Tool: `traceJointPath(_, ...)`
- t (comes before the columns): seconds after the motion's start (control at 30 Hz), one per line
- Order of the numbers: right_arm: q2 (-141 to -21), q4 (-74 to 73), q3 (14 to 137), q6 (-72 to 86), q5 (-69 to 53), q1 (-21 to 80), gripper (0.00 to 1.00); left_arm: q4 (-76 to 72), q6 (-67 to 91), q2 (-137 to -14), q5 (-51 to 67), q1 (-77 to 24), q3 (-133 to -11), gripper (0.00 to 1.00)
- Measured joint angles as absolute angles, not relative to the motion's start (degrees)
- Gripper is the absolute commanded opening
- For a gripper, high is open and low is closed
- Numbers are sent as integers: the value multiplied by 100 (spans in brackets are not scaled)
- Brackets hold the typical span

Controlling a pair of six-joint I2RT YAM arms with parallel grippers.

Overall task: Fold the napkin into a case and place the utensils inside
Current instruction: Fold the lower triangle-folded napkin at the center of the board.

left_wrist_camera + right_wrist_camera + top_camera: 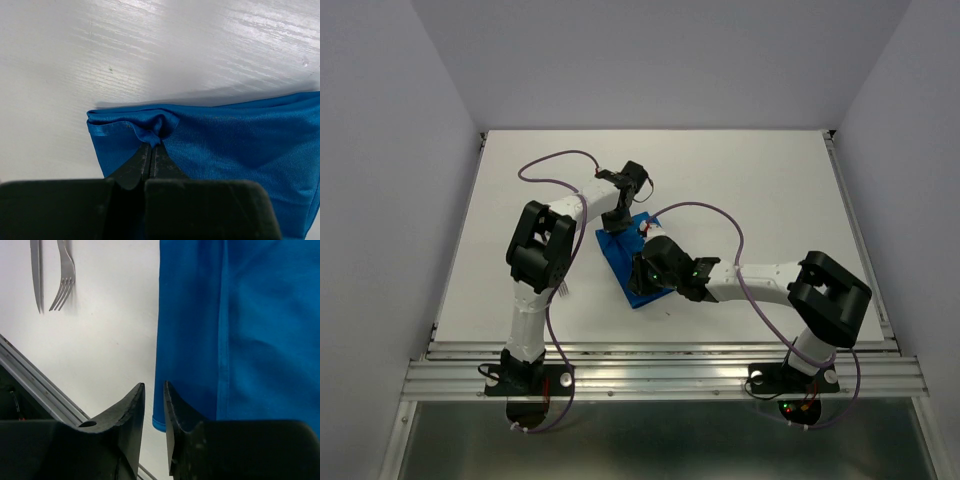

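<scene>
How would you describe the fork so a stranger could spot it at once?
Start at the white table and find the blue napkin. In the right wrist view, two thin metal pieces lie on the bare surface to its left. The fork is the one nearer the napkin, ending in tines, unlike the plain-bladed knife.

White wood-grain table (740,190), aluminium rail (660,378) along its near edge, plain pale grey walls (660,60) around.

A lab test cell: white table (720,180), bare grey walls (380,150), aluminium rail (660,375).
</scene>
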State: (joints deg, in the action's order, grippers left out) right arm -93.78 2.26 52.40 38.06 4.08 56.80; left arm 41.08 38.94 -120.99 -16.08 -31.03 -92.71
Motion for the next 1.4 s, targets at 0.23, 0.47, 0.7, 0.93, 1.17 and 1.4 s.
traceJointPath(0.23,-9915,456,5448,3723,213,5704,20,4097,3892,-12099,-1656,-3103,-9260,0)
traceJointPath(0.47,-10287,467,5535,3800,298,5704,17,4086,3892,-12099,-1669,-3103,-9247,0)
traceJointPath(0.7,-10342,423,5535,3946,475,5704,17,4036,3887,-12086,-1680,-3103,-9203,23)
traceJointPath(0.93,-10342,506,5435,4012,460,5704,17,4066,3881,-12014,-1772,-3103,-9142,46)
traceJointPath(1.17,-10309,827,5242,4036,384,5704,17,4458,3846,-11911,-2075,-3103,-9356,47)
traceJointPath(1.4,-10309,867,5227,4036,357,5704,17,4709,3844,-11397,-2410,-3070,-9448,47)
